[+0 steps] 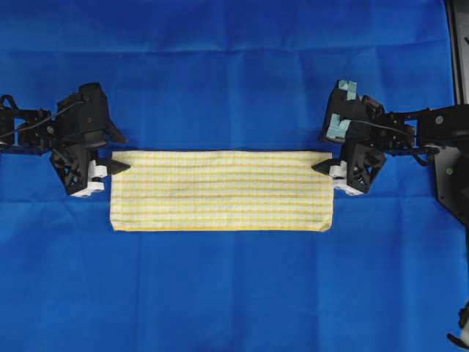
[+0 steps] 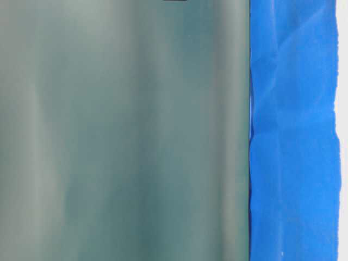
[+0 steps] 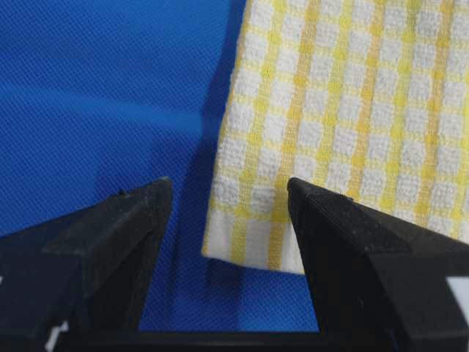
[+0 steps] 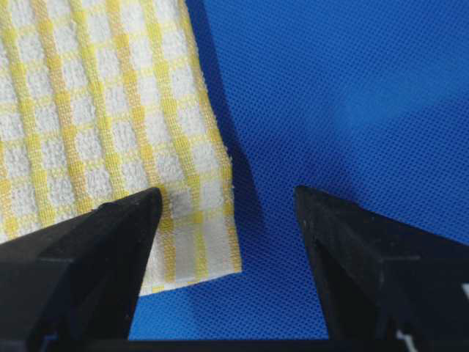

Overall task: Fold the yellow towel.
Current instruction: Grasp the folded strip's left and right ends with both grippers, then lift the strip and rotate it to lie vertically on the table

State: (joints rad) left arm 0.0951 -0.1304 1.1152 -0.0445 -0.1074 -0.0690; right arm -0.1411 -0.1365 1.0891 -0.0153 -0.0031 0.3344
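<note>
The yellow towel (image 1: 220,191) lies flat as a long band on the blue cloth (image 1: 220,73) (apparently folded once), with the left gripper (image 1: 110,167) and right gripper (image 1: 326,168) spread wide, empty, poised over its far corners, probably to grasp them.

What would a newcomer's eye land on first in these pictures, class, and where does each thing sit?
The yellow towel stands out first: a long checked strip lying flat in the middle of the blue cloth. Next come the two black arms at its short ends, the left pincer and the right pincer, each open over a far corner. The table-level view is mostly a blurred grey-green surface.
</note>
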